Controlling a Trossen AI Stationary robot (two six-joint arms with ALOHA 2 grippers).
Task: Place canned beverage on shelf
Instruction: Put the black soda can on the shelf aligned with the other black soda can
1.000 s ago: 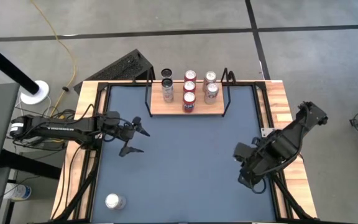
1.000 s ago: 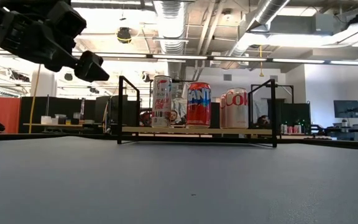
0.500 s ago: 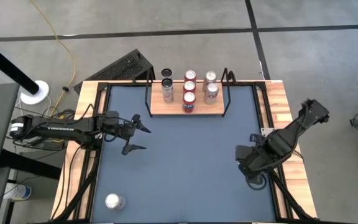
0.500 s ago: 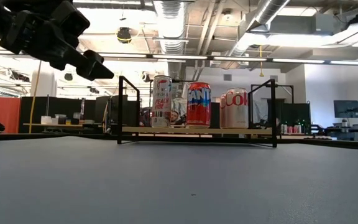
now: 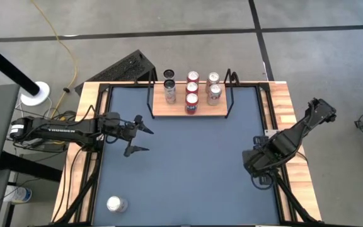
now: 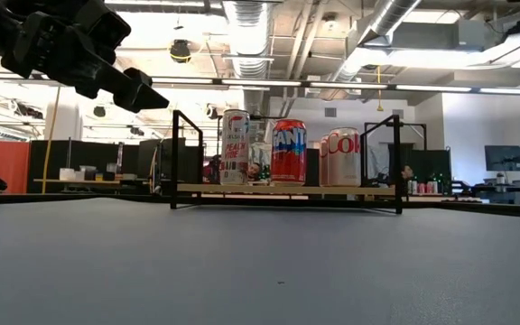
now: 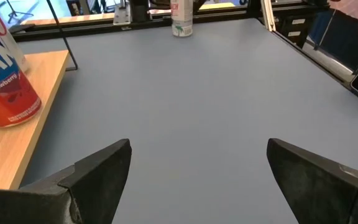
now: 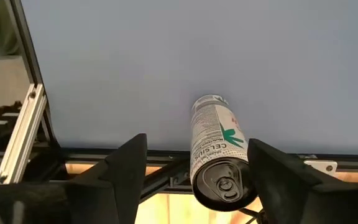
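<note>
A silver-white canned beverage [image 8: 219, 149] stands upright on the blue table at its right edge; the left wrist view shows the canned beverage [image 7: 182, 22] far off. My right gripper [image 8: 197, 140] points down above it, open, with one finger to each side of the can and touching nothing. In the high view my right gripper [image 5: 257, 169] hides this can. The wooden shelf [image 5: 207, 112] at the far edge carries several upright cans. My left gripper [image 5: 137, 139] hovers open at the left, near the shelf's corner.
Another silver can [image 5: 115, 203] stands in the table's near left corner. A red can [image 7: 5, 81] is at the shelf's near edge, close to my left gripper. Black rails [image 8: 27, 143] and wooden side boards border the table. The blue middle [image 5: 194, 164] holds nothing.
My right gripper has shifted a little toward the table's right edge, sunk slightly, and rolled about its own axis. The cans and the shelf stand as before.
</note>
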